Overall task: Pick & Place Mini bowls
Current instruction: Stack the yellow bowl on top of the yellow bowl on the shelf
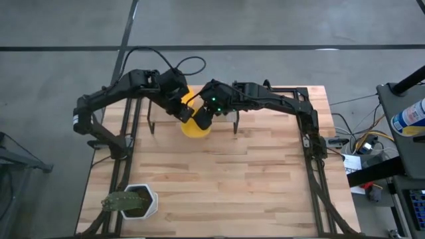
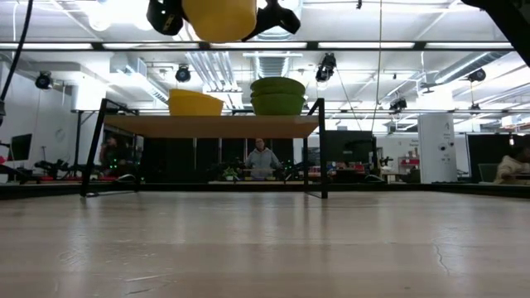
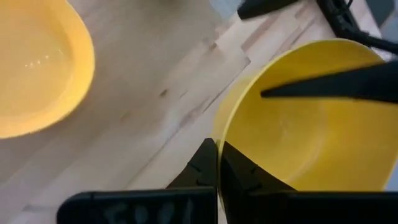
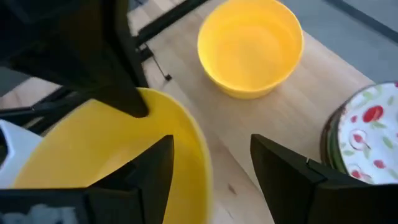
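A plain yellow mini bowl (image 1: 194, 127) hangs high above the table (image 2: 219, 18), in front of a low wooden shelf. My left gripper (image 3: 217, 148) is shut on its rim. My right gripper (image 4: 211, 152) is open and stands astride the rim on the opposite side, one finger over the bowl's inside and one outside; whether it touches, I cannot tell. A second yellow bowl (image 4: 250, 46) rests on the shelf by its base. Beside it sits a stack with a white, red-patterned inside (image 4: 367, 134), green from the side (image 2: 277, 95). My left gripper holds the yellow bowl by its rim (image 3: 219, 127), pinched with one finger (image 3: 239, 174) inside the bowl and the other (image 3: 202, 168) outside. The fingers come at it from the table's left side. The bowl is lifted clear of the table and tilted.
The wooden shelf (image 2: 211, 126) on black legs (image 1: 151, 123) stands at the far part of the table, under both arms. A white hexagonal pot with a cactus (image 1: 136, 201) sits at the near left corner. Bare wood (image 1: 232, 179) spreads across the table's middle and near right.
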Controlling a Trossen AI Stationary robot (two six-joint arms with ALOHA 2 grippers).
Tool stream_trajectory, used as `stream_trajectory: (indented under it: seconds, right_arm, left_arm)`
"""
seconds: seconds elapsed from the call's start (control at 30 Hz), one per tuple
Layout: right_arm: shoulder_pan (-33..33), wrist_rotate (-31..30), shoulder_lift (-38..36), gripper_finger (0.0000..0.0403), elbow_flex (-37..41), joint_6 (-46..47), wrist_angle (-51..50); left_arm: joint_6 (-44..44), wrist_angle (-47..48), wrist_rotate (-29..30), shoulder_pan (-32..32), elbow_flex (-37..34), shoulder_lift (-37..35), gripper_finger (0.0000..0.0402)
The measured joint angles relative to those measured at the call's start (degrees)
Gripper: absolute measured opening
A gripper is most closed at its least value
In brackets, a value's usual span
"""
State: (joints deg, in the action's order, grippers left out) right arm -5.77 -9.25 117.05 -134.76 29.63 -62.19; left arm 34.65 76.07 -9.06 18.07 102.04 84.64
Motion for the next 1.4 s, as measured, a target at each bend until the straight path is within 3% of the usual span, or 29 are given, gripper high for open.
stream_trajectory:
  seconds: [0.23, 0.37, 0.5, 0.63, 0.8, 1.23, 1.4]
  right_arm:
    - [-0.52, 3.69, 0.00, 0.0210, -0.13, 2.96, 4.72]
    - [-0.45, 1.38, 0.00, 0.0210, -0.13, 1.87, 5.46]
    - [-0.47, -1.58, 0.00, 0.0208, -0.13, 1.70, 4.63]
    - [-0.60, -0.66, 0.00, 0.0205, -0.13, 4.41, 1.58]
    - [0.11, 1.67, 0.19, 0.0205, -0.11, 4.98, 0.65]
    - [0.43, 2.17, 2.08, 0.0205, -0.11, 4.61, 9.91]
    - [0.67, 1.35, 2.08, 0.0203, -0.11, -3.01, 9.70]
  left_arm:
    - [1.11, 0.38, -3.14, 1.28, 1.76, -0.67, 0.0000]
    - [1.01, 1.41, -7.18, 1.42, 1.83, -0.53, 0.0000]
    - [-0.34, 5.07, -7.19, 1.40, 1.81, -0.37, 0.0000]
    - [-1.52, 8.74, -7.22, 1.33, 1.81, -0.52, 0.0000]
    - [-2.53, 12.27, 0.40, 1.70, 1.85, -1.11, 0.0000]
    - [-5.45, 13.33, 4.01, 3.14, 1.81, 0.83, 0.0000]
    - [-6.66, 12.00, 3.72, 4.26, 1.70, 1.04, 0.0000]
